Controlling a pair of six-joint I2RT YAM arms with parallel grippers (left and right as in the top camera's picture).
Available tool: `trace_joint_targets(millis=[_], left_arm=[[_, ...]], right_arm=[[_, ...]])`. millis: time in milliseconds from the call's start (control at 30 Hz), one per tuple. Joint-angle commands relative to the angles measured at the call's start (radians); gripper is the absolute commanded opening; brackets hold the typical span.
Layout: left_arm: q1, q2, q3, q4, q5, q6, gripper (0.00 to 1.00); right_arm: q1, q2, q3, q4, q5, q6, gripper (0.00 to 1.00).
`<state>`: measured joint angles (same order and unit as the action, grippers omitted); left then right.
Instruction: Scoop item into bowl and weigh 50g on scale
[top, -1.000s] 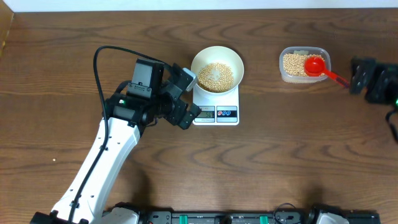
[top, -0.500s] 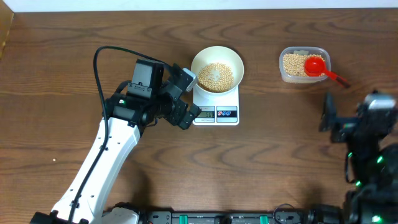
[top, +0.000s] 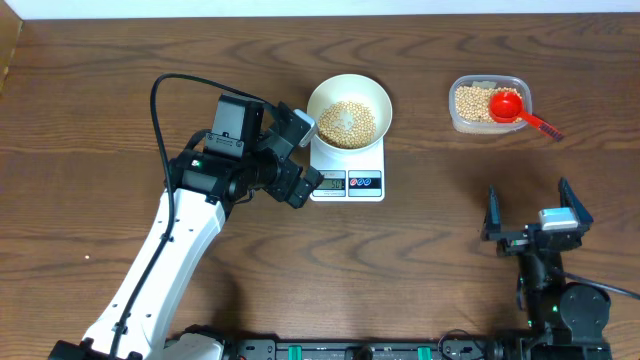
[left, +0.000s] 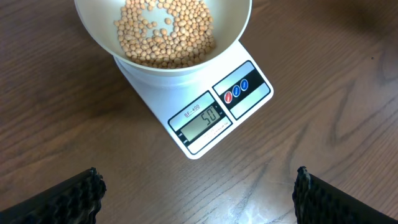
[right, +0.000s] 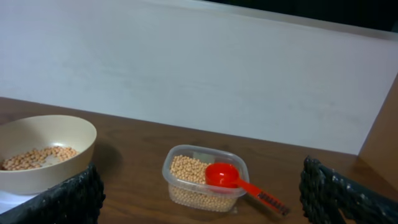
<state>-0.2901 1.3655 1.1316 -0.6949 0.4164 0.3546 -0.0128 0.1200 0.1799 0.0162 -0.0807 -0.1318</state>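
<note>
Display (left: 202, 119) on the scale (top: 376, 160) reads 50, with the beans (top: 347, 122) sitting in the bowl (top: 371, 92) on top of it, so the weighing looks basically done to me. Left pincer (top: 299, 155) hangs spread and empty just beside the scale. Right pincer (top: 530, 215) is spread too, well apart at the counter's front. The red scoop (top: 507, 105) is parked in the tub (top: 465, 121). I'd add nothing more, just pull away clean without nudging the bowl.

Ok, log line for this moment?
beans in bowl on scale; display 50; red scoop in tub; left gripper open; right gripper open
</note>
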Motion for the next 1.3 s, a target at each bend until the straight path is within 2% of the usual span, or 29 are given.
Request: trace_joint_targets(millis=[0,367,500,1267], left_arm=[[0.001,0.0,0.002,-0.001,0.002,-0.005,0.99],[0.001,0.0,0.002,-0.001,0.002,-0.005,0.99],[0.001,0.0,0.002,-0.001,0.002,-0.005,0.99],[0.001,0.0,0.002,-0.001,0.002,-0.005,0.99]], right_arm=[[0.028,-0.058,-0.045,0.003,0.053,0.034,0.99],[0.068,-0.115,-0.177,0.008,0.052,0.042,0.99],[0.096,-0.115,-0.174,-0.094,0.048,0.102,0.99],[0.093,-0.115,-0.174,-0.091,0.053,0.101,0.99]])
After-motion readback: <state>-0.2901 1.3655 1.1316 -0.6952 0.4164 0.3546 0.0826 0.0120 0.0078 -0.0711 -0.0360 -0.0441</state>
